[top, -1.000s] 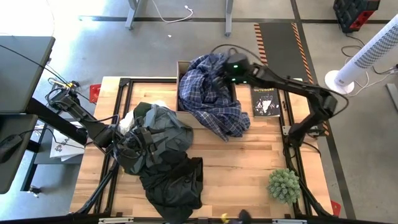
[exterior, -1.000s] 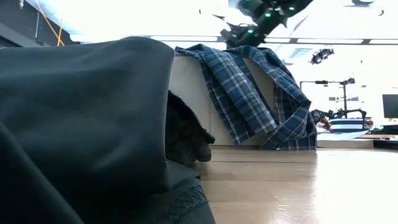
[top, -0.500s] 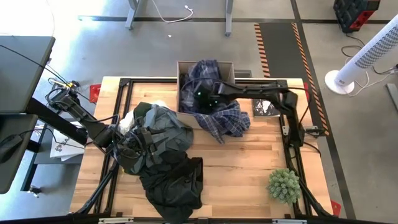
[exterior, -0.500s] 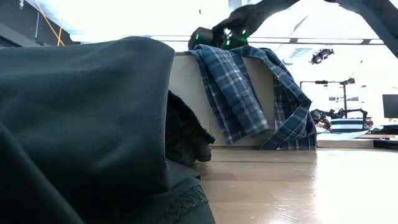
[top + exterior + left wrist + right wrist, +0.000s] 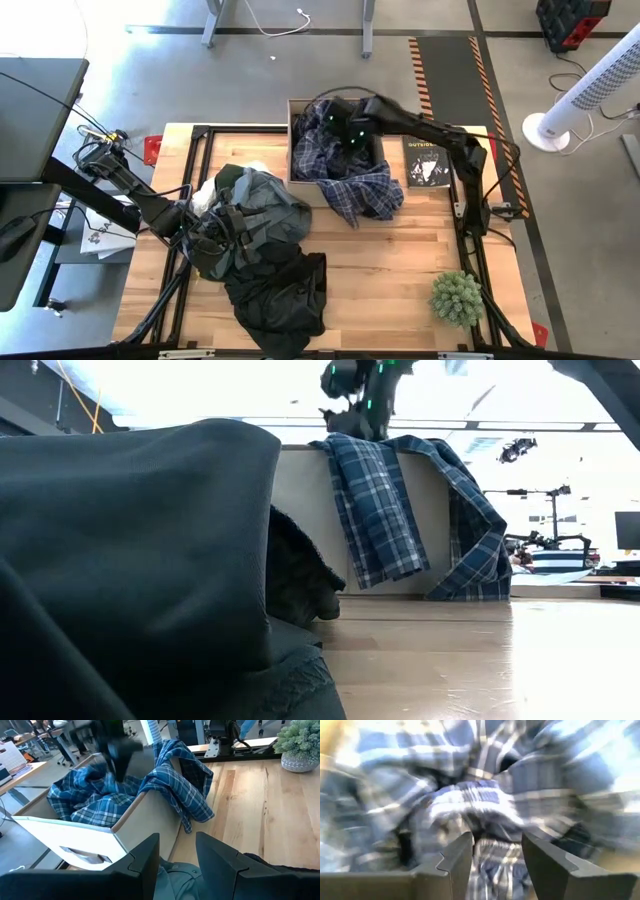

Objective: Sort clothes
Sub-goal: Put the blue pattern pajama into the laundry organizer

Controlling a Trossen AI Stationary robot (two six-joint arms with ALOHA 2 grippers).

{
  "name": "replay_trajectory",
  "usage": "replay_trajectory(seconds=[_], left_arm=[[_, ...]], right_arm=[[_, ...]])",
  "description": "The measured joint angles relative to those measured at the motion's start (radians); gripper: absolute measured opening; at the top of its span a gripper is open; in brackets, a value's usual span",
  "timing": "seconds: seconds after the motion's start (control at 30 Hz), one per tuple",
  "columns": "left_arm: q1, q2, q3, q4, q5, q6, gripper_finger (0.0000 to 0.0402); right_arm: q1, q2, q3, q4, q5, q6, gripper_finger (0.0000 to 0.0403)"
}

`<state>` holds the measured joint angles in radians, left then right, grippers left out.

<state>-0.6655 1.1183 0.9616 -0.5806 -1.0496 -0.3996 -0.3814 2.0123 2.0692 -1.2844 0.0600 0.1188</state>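
Wooden bench [image 5: 400, 260], tan cardboard box [image 5: 296, 180] at its far edge, black book [image 5: 428, 163] beside it, heap of dark clothes [image 5: 255, 250] near left, potted plant [image 5: 457, 297] near right

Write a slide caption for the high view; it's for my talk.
Right end effector above plaid shirt draped over the cardboard box.
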Motion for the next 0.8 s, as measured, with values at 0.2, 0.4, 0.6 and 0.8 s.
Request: replay_trajectory(seconds=[0.2,0.4,0.6,0.8], left_arm=[[0.0,0.0,0.0,0.0,0.0,-0.008,0.0124],[0.0,0.0,0.0,-0.003,0.0,-0.008,0.0124],[-0.002,0.0,0.0,-0.005,0.0,-0.009,0.0124],[-0.002,0.0,0.0,-0.005,0.0,-0.009,0.0124]], right_arm=[[0.014,-0.007,0.135,0.133,0.136,0.004,0.0169],[-0.031,0.004,-0.049,0.356,0.174,0.038,0.0169],[-0.066,0.006,-0.429,0.463,0.116,0.098,0.0169],[-0.095,0.002,-0.561,0.523,0.069,0.072,0.0169]])
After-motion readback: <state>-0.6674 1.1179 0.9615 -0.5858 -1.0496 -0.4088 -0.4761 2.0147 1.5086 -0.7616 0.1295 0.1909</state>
